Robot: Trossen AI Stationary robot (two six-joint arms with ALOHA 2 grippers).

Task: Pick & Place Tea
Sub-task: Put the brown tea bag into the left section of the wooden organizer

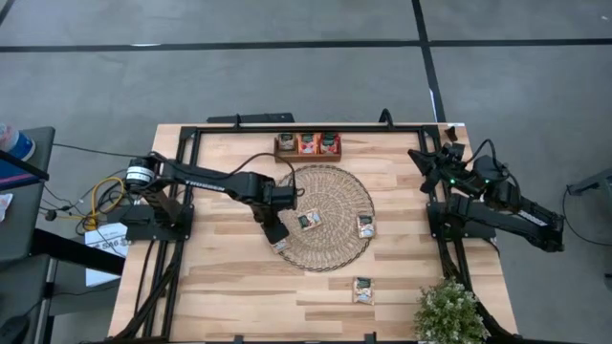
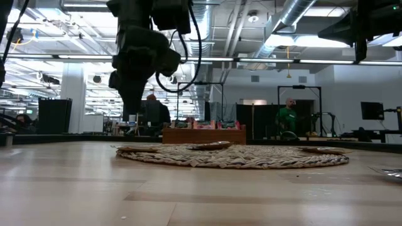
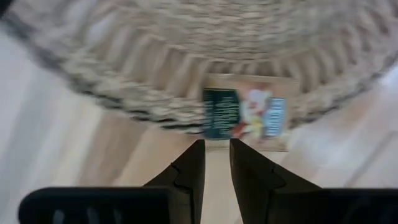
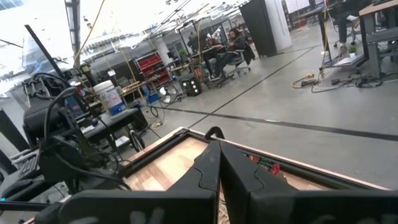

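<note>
High view, looking down: the left gripper [image 1: 278,236] hangs over the near-left rim of a round woven mat [image 1: 339,186], fingers a narrow gap apart and holding nothing. Just ahead of it a tea sachet [image 3: 245,112] lies half on the mat's edge, half on the table [image 1: 229,287]. Two more sachets rest on the mat, one lies on bare wood, and others stand in a wooden tray [image 1: 308,153]. The right gripper [image 1: 432,159] waits at the far right edge, fingers pressed together. Each sachet looks light, thin and bendable; pinching an overhanging edge seems best. Its printing is unreadable.
</note>
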